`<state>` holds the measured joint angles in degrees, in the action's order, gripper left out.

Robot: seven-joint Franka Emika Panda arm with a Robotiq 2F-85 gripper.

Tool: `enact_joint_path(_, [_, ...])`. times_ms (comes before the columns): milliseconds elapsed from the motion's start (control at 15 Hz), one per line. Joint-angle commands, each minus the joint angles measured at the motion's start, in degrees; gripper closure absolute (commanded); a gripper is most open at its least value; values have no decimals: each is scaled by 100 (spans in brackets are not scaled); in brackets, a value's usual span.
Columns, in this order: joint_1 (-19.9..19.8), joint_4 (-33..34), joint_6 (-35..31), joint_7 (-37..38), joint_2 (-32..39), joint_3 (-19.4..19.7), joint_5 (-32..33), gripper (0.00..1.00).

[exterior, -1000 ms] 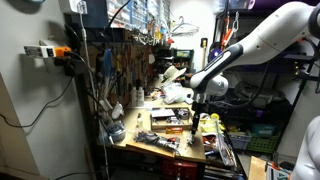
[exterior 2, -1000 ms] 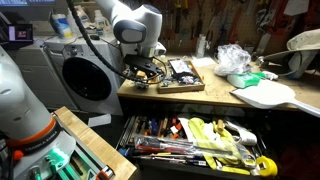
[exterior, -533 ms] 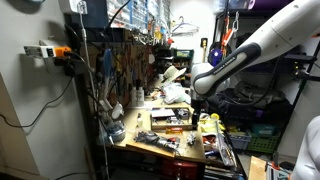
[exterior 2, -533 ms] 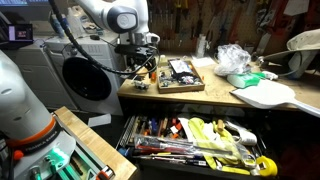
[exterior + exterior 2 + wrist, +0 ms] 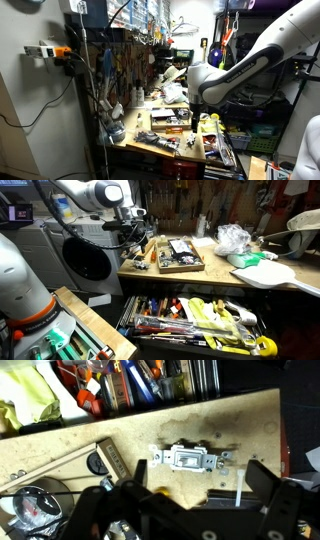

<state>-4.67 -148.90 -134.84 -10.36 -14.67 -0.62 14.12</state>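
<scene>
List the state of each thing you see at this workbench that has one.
gripper: open, holding nothing
light switch: lying flat, face up, not gripped
tool drawer: pulled open, full of tools
plastic bag: crumpled

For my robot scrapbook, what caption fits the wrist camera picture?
Open black fingers hover above a white light switch with a metal bracket on the speckled wooden workbench.

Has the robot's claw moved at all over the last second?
Yes. In an exterior view the gripper has moved up, higher above the bench.
</scene>
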Motion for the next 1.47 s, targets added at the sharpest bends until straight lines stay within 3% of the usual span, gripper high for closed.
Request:
enact_joint_path(0, [-1, 49, -31, 395, 86, -20, 346, 0])
enact_joint_path(600, [280, -125, -694, 305, 603, -140, 733, 0])
enact_joint_path(1400, [126, -481, -1822, 484, 920, 46, 1097, 0])
